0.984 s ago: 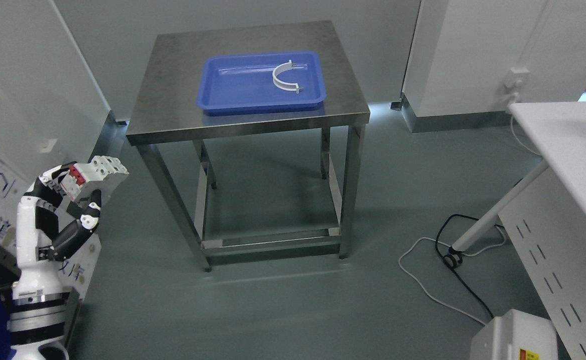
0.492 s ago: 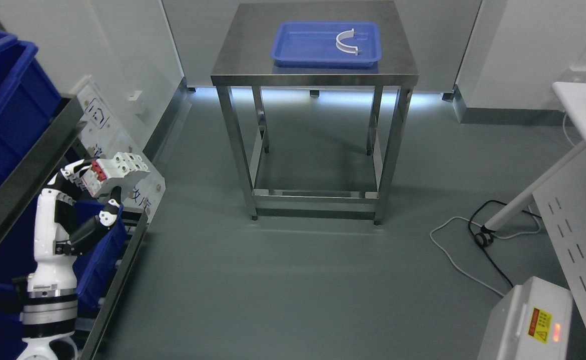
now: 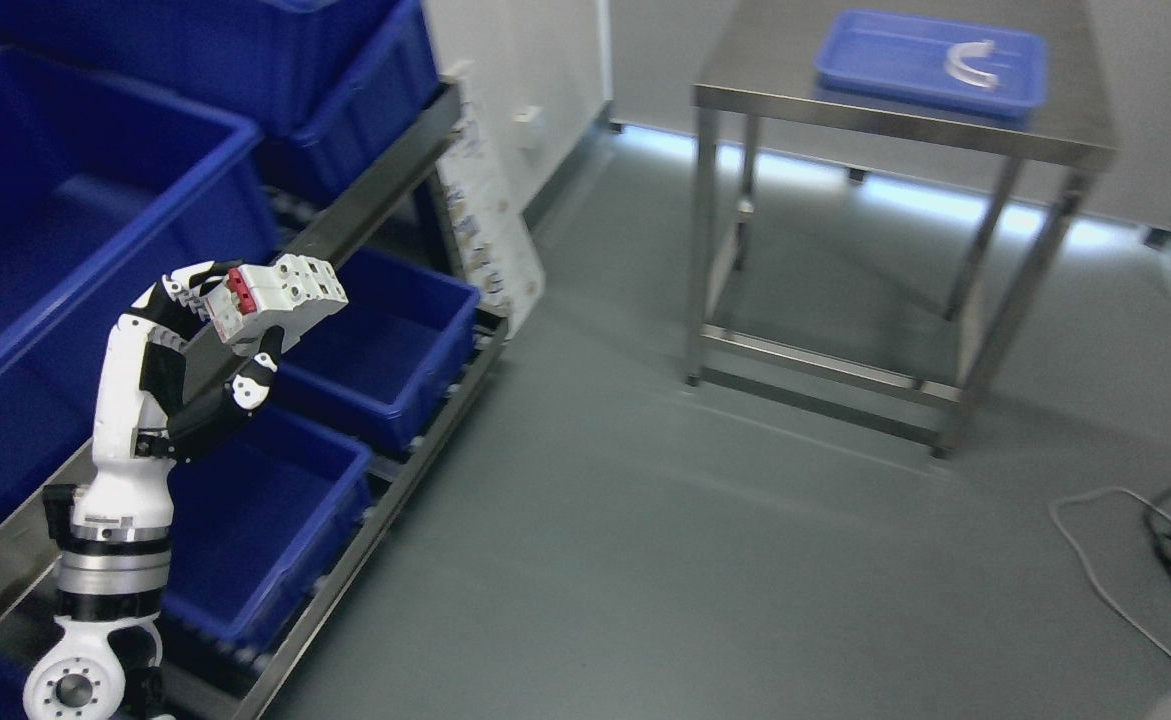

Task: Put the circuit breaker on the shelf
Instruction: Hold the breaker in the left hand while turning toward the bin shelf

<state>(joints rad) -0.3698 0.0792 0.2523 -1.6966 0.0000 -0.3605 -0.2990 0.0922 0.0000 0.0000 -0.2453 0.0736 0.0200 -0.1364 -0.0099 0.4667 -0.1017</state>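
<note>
Transport step: circuit breaker is gripped in the left robot hand; lowering onto the shelf, left of frame, is required next.

- No text, number or brand can be read.
- The white panel at the end of the shelf, left of the middle, carries dark printed marks, too blurred to make out.
- The circuit breaker in the left hand shows no legible print.

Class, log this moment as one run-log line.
left hand: shut on circuit breaker | position: beside shelf bins | right hand: unseen
</note>
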